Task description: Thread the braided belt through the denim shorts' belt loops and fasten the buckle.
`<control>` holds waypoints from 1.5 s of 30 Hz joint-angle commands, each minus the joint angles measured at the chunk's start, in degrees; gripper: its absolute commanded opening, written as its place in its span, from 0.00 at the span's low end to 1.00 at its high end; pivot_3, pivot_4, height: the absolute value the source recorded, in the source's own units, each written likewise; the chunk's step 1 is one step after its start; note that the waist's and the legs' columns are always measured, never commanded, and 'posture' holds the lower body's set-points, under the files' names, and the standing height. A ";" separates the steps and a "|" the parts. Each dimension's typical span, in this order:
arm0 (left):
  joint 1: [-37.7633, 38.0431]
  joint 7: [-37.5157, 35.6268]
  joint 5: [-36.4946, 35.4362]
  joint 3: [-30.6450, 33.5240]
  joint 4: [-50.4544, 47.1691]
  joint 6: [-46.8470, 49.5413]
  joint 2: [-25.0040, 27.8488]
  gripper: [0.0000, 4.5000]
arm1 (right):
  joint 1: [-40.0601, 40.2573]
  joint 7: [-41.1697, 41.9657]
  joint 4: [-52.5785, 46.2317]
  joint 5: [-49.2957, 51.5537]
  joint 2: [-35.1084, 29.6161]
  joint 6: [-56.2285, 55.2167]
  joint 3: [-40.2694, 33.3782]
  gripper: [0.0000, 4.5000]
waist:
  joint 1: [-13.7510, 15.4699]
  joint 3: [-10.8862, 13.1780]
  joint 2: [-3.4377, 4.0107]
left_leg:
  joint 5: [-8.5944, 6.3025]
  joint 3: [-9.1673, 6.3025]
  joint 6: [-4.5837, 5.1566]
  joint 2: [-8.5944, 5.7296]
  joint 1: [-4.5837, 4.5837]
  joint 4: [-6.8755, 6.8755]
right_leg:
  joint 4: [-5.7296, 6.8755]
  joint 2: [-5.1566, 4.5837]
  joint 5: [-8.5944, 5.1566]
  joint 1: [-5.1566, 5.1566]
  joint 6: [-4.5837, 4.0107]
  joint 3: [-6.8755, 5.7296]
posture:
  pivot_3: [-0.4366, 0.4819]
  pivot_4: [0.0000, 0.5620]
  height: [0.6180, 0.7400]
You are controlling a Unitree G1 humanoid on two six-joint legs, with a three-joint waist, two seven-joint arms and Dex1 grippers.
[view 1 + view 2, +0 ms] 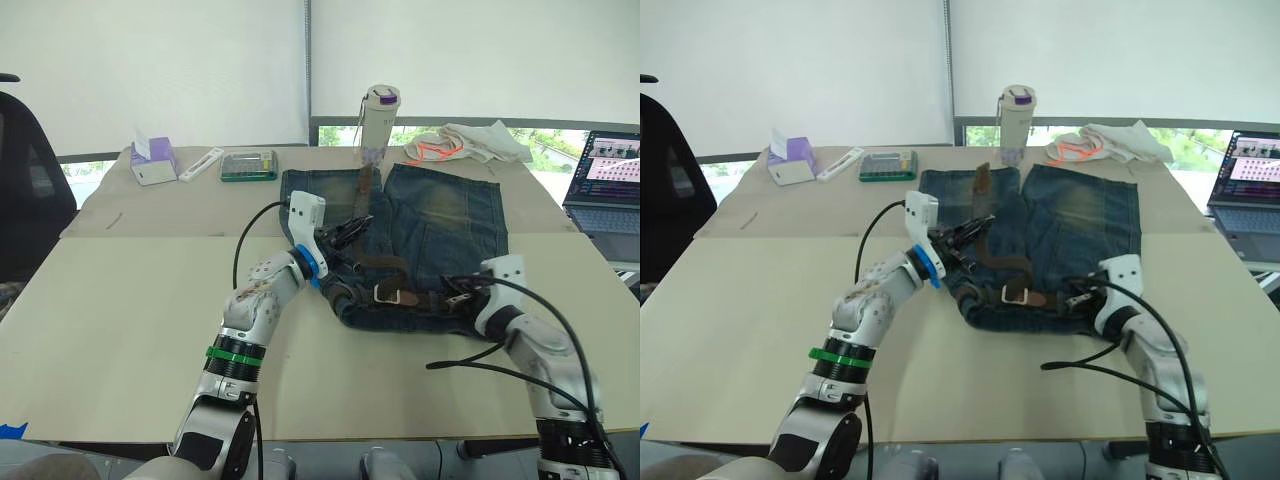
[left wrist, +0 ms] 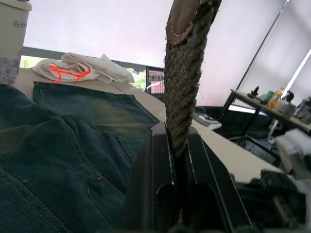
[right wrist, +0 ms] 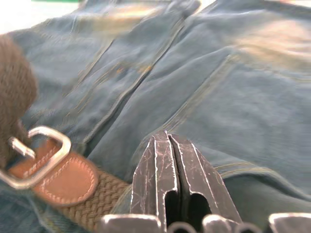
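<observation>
Rough woven braided belt with smooth leather end, shiny metal buckle, faded matt denim shorts

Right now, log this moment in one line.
left gripper: shut on braided belt | right gripper: shut, at waistband | buckle: unfastened | denim shorts: flat

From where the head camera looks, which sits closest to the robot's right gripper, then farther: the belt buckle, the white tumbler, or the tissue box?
1. The buckle, on the shorts' waistband just left of the right gripper.
2. The white tumbler, at the table's far edge.
3. The tissue box, far left corner.
</observation>
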 commanded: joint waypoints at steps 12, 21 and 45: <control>-3.63 4.74 21.69 -10.61 10.09 -23.55 -2.35 0.00 | -14.10 -21.86 -21.64 25.29 9.69 26.40 -2.08 0.81 | 0.07 -0.01 0.08 | 0.05 -0.11 0.00 0.05 -0.58 0.02 | 0.13 -0.02 0.09 -0.69 -0.11 0.01 | 0.48 0.27 1.00; -3.61 7.80 27.88 -12.53 12.91 -30.01 -3.40 0.00 | -15.44 -29.08 -20.83 26.52 13.10 26.50 -1.58 0.81 | 0.00 -0.02 0.10 | 0.06 -0.03 0.02 0.03 -0.57 0.01 | 0.15 0.04 0.11 -0.71 -0.07 0.03 | 0.48 0.27 1.00; 0.80 -14.35 11.06 -5.78 5.22 -23.10 3.70 1.00 | -14.37 -40.38 -19.14 38.36 13.43 25.64 -10.20 0.00 | -0.58 -0.03 0.13 | 0.05 -0.07 0.03 0.11 -0.57 0.01 | 0.20 0.06 0.11 -0.72 -0.07 0.02 | 0.48 0.27 1.00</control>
